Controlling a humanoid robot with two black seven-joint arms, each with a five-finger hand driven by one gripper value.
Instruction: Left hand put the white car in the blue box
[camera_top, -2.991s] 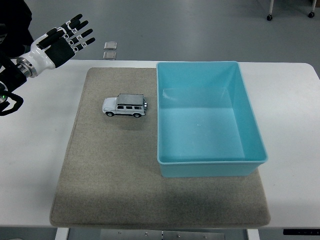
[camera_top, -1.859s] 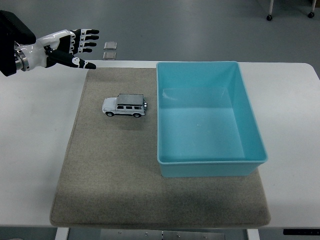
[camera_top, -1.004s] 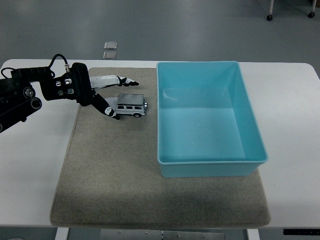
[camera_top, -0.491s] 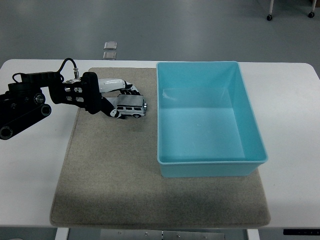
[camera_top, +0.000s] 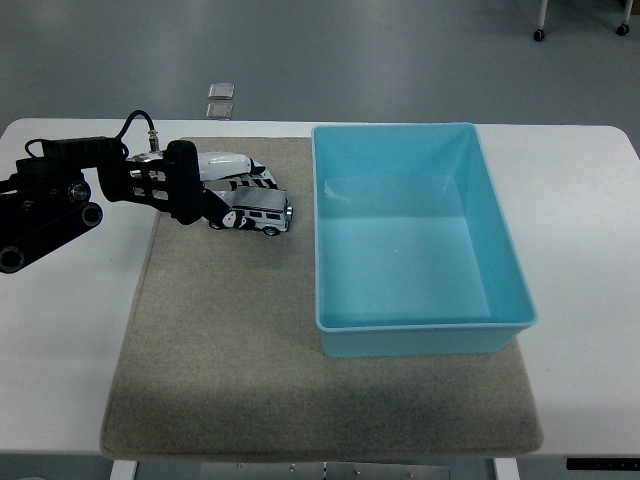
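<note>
Now the left robot hand (camera_top: 225, 190) has closed around the car (camera_top: 256, 213), still on the mat (camera_top: 220, 340), ready for the box (camera_top: 415, 240).

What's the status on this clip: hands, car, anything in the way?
Left robot hand closed around small white toy car, car on grey mat. Right arm out of view. Open blue plastic box empty, path clear.

path: bare mat (camera_top: 240, 330) | obstacle: blue box (camera_top: 420, 330) left wall
</note>
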